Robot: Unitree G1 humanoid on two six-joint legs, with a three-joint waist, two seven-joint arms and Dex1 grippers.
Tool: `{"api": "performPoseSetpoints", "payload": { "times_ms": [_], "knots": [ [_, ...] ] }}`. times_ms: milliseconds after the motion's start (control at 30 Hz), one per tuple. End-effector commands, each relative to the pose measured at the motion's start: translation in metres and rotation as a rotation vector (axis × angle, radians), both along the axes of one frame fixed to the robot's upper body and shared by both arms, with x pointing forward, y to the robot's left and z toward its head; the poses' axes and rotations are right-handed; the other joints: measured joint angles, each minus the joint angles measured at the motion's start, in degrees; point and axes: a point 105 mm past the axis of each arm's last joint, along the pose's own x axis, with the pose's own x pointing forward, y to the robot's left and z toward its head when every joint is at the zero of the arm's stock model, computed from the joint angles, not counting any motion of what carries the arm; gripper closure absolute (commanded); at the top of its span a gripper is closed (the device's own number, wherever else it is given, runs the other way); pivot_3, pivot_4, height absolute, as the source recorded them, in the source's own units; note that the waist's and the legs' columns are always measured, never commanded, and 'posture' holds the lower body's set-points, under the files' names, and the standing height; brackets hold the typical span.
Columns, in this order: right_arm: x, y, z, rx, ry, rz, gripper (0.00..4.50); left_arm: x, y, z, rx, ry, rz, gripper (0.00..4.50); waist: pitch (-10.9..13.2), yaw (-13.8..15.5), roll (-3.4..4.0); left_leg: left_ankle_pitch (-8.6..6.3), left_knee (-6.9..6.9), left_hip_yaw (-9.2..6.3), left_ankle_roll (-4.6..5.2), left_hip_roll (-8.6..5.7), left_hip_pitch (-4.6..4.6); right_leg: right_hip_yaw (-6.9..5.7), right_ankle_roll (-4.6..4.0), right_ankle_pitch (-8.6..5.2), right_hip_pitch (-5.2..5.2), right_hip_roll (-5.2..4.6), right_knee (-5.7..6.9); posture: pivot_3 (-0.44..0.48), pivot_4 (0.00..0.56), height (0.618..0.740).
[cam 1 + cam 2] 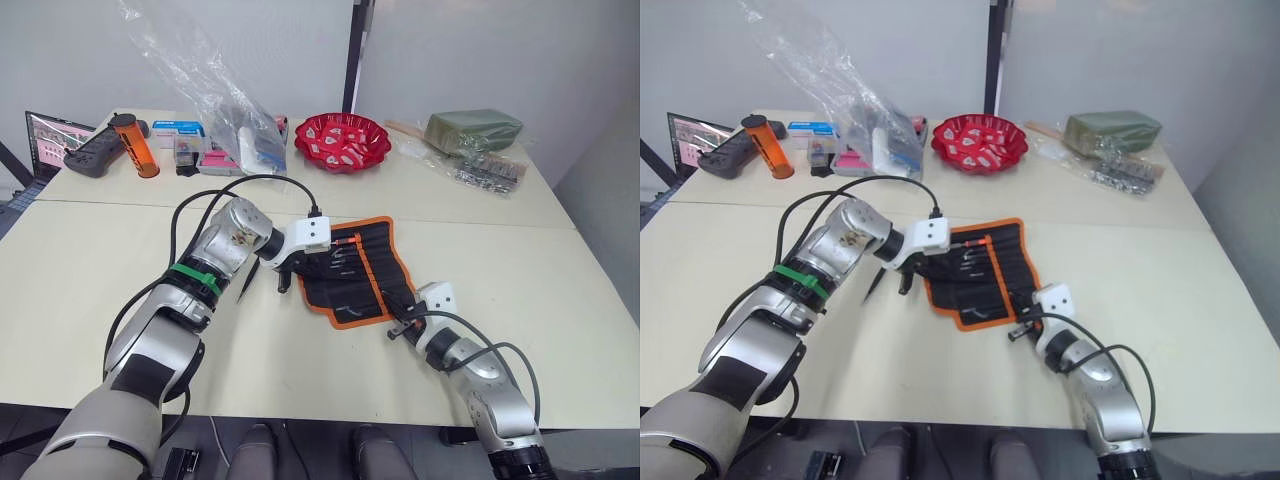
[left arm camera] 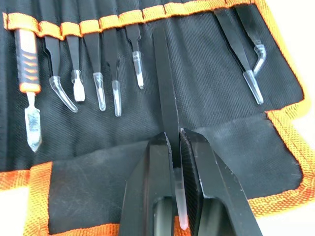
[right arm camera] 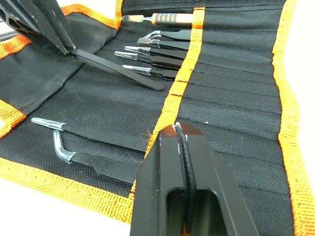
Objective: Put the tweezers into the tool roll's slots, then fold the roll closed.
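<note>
The tool roll [image 1: 352, 268] lies open mid-table, black with orange edging. My left gripper [image 2: 173, 140] is shut on one black tweezers [image 2: 165, 83]. That tweezers points up toward the orange-trimmed slots [image 2: 147, 12], and its capped tip shows between my fingers. Several tweezers [image 2: 98, 73] and an orange-handled tool [image 2: 27, 64] sit in slots beside it. Two more tweezers [image 3: 93, 132] are tucked in further along. My right gripper [image 3: 178, 135] is shut, its tips over the roll's middle orange trim near the roll's near-right corner [image 1: 400, 322]. One slim black pointed piece [image 1: 247, 283] lies on the table beside my left arm.
At the back of the table are a red bowl [image 1: 342, 140], a clear plastic bag [image 1: 225, 100] with boxes, an orange bottle [image 1: 134, 146], a black controller [image 1: 92, 156] and a green pack [image 1: 474, 130]. A table seam [image 1: 520, 226] runs behind the roll.
</note>
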Motion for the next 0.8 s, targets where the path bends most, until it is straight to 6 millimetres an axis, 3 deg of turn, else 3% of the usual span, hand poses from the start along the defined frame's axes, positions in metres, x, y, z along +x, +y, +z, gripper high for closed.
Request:
{"api": "performPoseSetpoints", "payload": {
  "times_ms": [33,800],
  "knots": [
    [-0.004,-0.004,-0.016,-0.024,0.068,-0.011,4.50,0.003,-0.010,0.014,-0.051,-0.046,-0.011,4.48,0.00,0.02,0.00,0.00,0.00,0.00,0.00,0.00,0.00,0.00,0.00,0.00,0.00,0.00,0.00,0.000,0.150,0.740],
    [-0.010,0.003,-0.021,-0.032,0.091,0.013,4.50,0.013,-0.062,0.005,-0.105,-0.110,-0.061,4.48,0.01,0.11,0.02,-0.01,0.21,-0.09,0.02,-0.05,-0.06,-0.02,0.06,0.01,0.05,0.01,0.06,0.000,0.150,0.740]
  ]
}}
